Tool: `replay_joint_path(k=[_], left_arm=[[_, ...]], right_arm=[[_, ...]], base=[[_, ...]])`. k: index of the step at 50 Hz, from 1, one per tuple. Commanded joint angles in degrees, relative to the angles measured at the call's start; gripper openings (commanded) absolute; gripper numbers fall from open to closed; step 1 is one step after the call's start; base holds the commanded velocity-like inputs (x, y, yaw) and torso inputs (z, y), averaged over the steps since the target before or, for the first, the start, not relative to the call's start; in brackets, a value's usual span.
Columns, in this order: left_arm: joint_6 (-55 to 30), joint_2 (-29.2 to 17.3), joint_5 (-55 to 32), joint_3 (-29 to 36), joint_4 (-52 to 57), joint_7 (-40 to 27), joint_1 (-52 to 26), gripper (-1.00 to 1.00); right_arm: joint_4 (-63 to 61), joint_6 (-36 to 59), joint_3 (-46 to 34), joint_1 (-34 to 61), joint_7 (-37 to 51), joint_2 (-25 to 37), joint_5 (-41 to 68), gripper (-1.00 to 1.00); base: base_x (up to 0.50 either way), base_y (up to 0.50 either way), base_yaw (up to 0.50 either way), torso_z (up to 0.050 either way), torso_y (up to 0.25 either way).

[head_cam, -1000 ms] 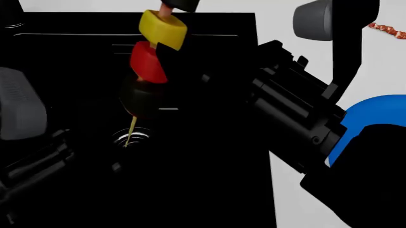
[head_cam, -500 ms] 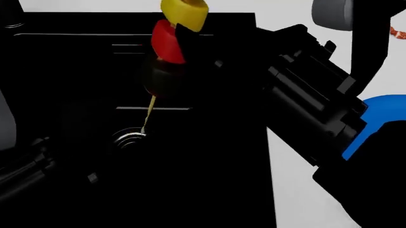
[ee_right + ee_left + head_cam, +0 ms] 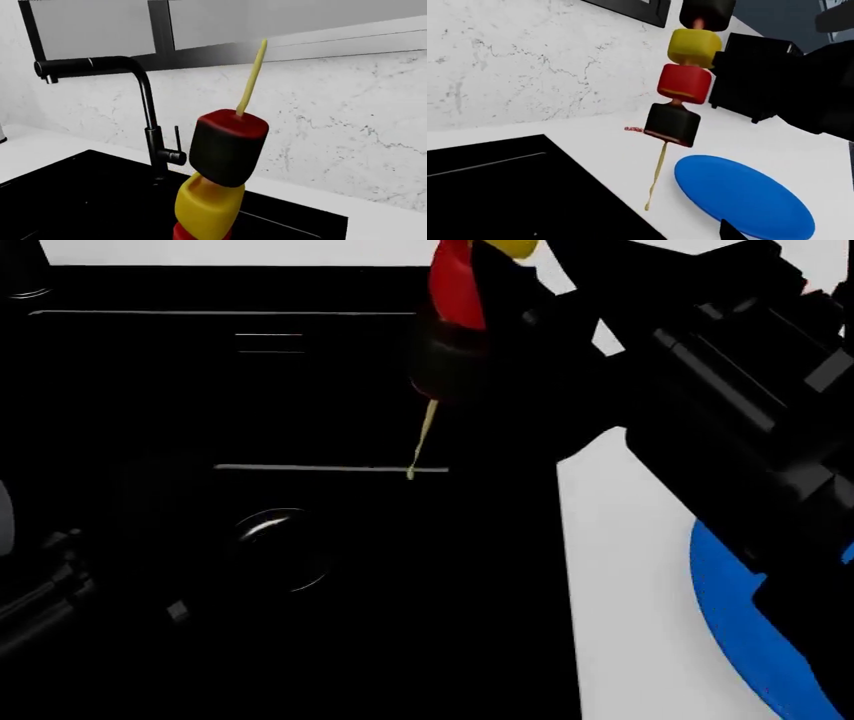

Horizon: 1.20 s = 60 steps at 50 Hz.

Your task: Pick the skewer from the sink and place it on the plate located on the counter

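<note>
The skewer [image 3: 451, 330] is hanging near upright in the upper middle of the head frame, lifted clear above the black sink [image 3: 200, 400], its pale pointed tip showing against the basin. The right claw [image 3: 561, 300] is reaching in from the upper right of that frame and gripping the skewer at its top chunks, though the black fingers are blending into the dark arm, so how far they are closing is unclear. In the left wrist frame the skewer [image 3: 684, 85] is showing black, yellow, red and black chunks from top to bottom, with the stick pointing down. The blue plate [image 3: 744, 197] is lying flat on the white desk [image 3: 607, 150] at the lower right, just beside the stick's tip. The drain [image 3: 274, 540] is glinting at lower left of the head frame. The left claw is appearing at the left edge of the head frame.
</note>
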Motion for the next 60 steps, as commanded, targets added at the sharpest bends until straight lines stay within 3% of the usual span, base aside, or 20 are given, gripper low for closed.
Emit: replay_joint_path(k=[1, 10, 26, 46, 60], left_arm=[[2.3, -1.2, 1.1, 1.2, 0.9, -1.1, 0.7, 1.0], [5.0, -2.2, 3.3, 2.5, 0.7, -0.1, 1.8, 1.0], [8.2, -3.7, 6.5, 5.3, -0.5, 1.0, 2.2, 1.0], [11.8, -4.2, 9.3, 8.1, -3.2, 2.5, 2.6, 1.0], [14.0, -4.4, 12.8, 10.0, -5.4, 1.3, 2.2, 1.0]], right_arm=[[1.2, 4.6, -2.8, 6.8, 17.0, 3.4, 12.1, -1.0], [7.8, 0.2, -16.1, 14.1, 37.5, 11.6, 30.9, -1.0], [23.3, 0.2, -33.4, 26.0, 47.1, 16.5, 40.6, -1.0], [45.8, 8.8, -50.0, 41.7, 44.5, 15.9, 40.5, -1.0], [48.0, 8.2, -60.7, 44.5, 38.2, 19.1, 37.6, -1.0]], base=[[0.0, 0.0, 0.0, 0.0, 0.0], [0.0, 0.0, 0.0, 0.0, 0.0], [0.0, 0.0, 0.0, 0.0, 0.001], [0.0, 0.0, 0.0, 0.0, 0.001], [0.0, 0.0, 0.0, 0.0, 0.0]])
